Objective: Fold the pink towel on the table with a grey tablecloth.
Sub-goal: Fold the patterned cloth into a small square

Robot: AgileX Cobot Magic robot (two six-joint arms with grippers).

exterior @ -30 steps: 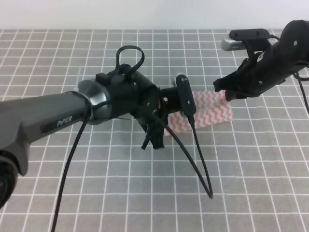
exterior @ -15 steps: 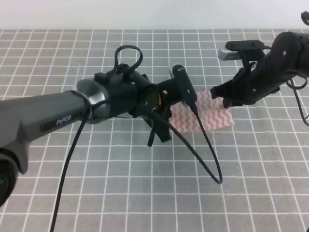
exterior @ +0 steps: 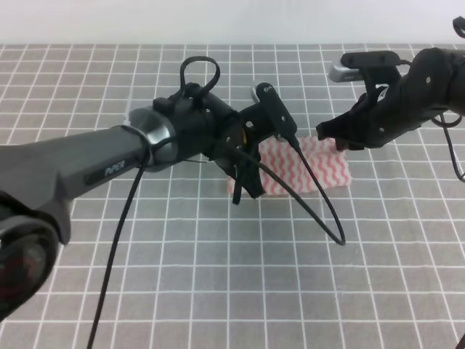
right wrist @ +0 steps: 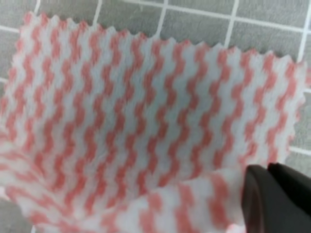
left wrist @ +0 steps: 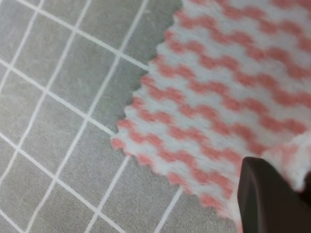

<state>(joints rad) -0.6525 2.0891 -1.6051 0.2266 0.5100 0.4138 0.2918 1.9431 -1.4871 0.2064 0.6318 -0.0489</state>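
The pink towel (exterior: 320, 171) lies on the table with a grey tablecloth (exterior: 218, 283) right of centre, its zigzag stripes showing. My left gripper (exterior: 243, 183) sits at the towel's near-left edge. In the left wrist view a dark fingertip (left wrist: 267, 194) presses a raised bit of towel (left wrist: 218, 82) at the lower right, so it looks shut on the cloth. My right gripper (exterior: 340, 142) is at the far-right corner. In the right wrist view its fingers (right wrist: 279, 196) stand close together on a lifted fold of the towel (right wrist: 121, 97).
The left arm's long grey body (exterior: 80, 171) reaches in from the left edge. A black cable (exterior: 320, 211) loops from its wrist down over the towel's front. Gridded cloth (left wrist: 53, 111) stretches around the towel on all sides.
The left gripper has moved farther back and right, still at the towel's left edge. The right gripper shifted slightly up. The towel's near-left edge now lies closer to its far side.
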